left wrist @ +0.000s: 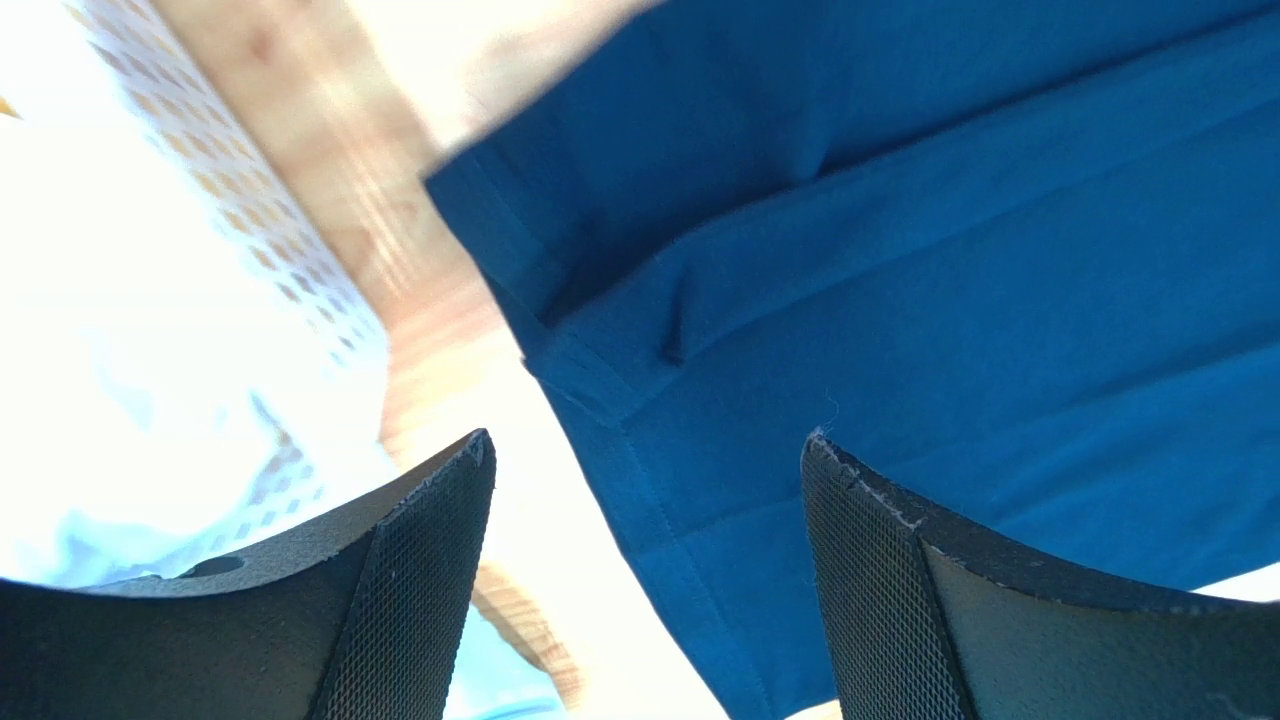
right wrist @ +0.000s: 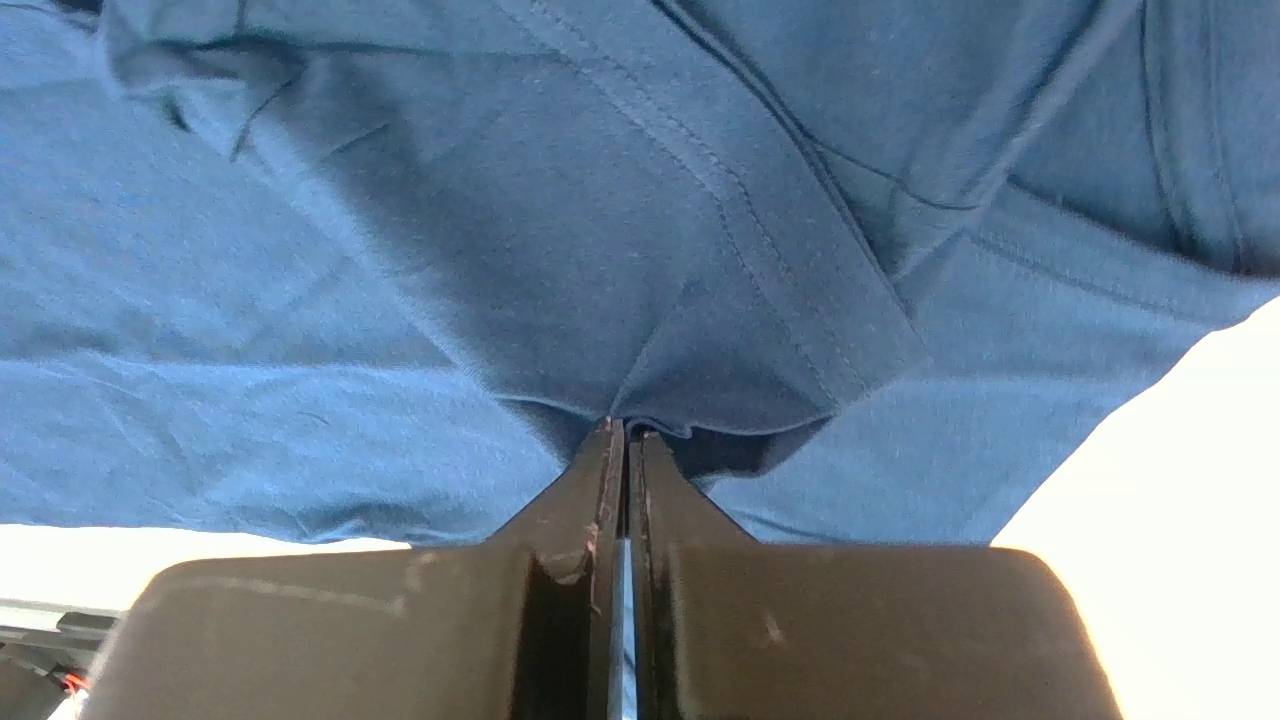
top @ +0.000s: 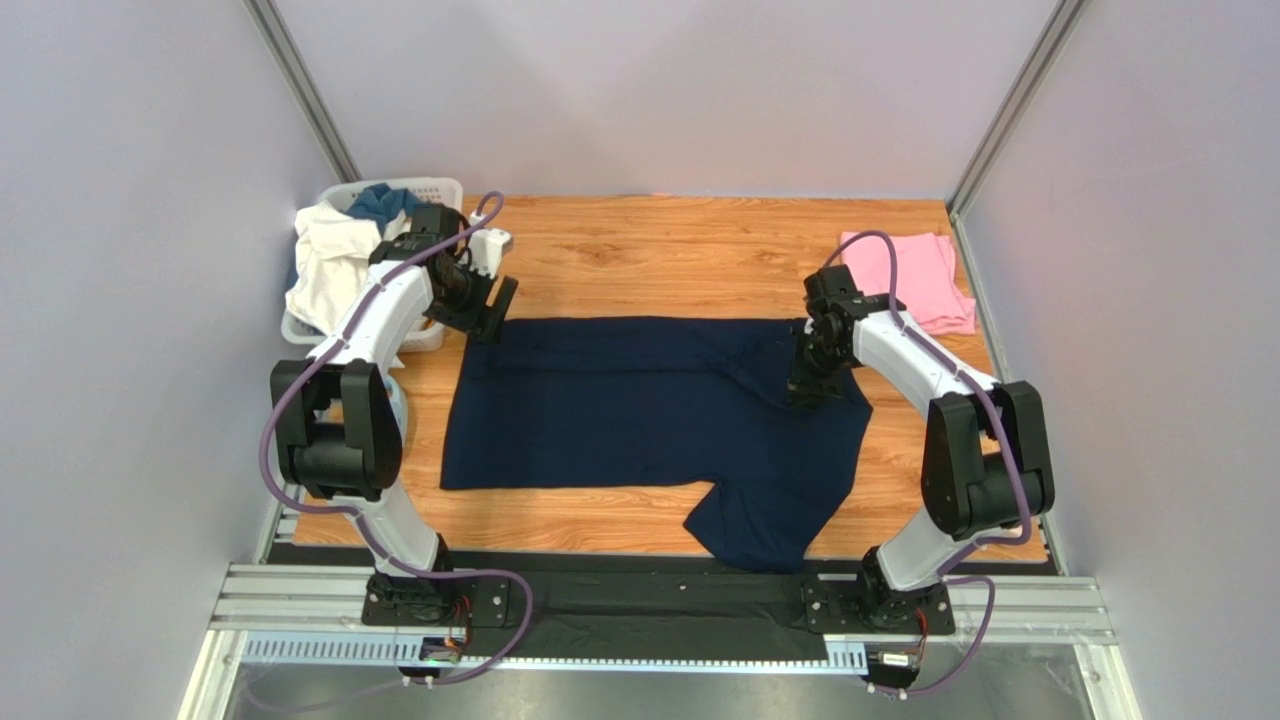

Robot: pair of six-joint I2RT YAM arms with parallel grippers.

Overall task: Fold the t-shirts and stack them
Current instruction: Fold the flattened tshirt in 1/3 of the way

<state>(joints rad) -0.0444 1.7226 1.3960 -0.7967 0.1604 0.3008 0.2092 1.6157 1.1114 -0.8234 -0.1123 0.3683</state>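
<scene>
Basket: a white perforated laundry basket (top: 436, 191) stands just to the left of the left claw (top: 492, 305), at the far-left corner of the wooden table (top: 661, 240).
Basket contents: a crumpled white cloth (top: 331, 255) is heaped inside and spills over the near rim. A dark teal cloth (top: 385, 200) lies behind it, on the side away from the claw.
Left claw: the fingers are spread wide with nothing between them. It hangs above the far-left corner of the navy t-shirt (top: 646, 405). In the wrist view the hemmed corner lies under the gap, closer to the left finger.
Right claw (top: 801, 387): the fingers are pressed together, pinching a raised ridge of navy cloth at their tips.
Navy t-shirt, place: it lies flat on the table, stretched between the two claws.
Navy t-shirt, look: it forms a long dark band with a straight far edge. One flap juts toward the near table edge, on the near side of the right claw. Around that claw the cloth is doubled, with stitched seams and soft creases.
Pink t-shirt (top: 914, 278): it lies folded flat, beyond and to the right of the right claw, at the far-right corner and apart from the navy one.
</scene>
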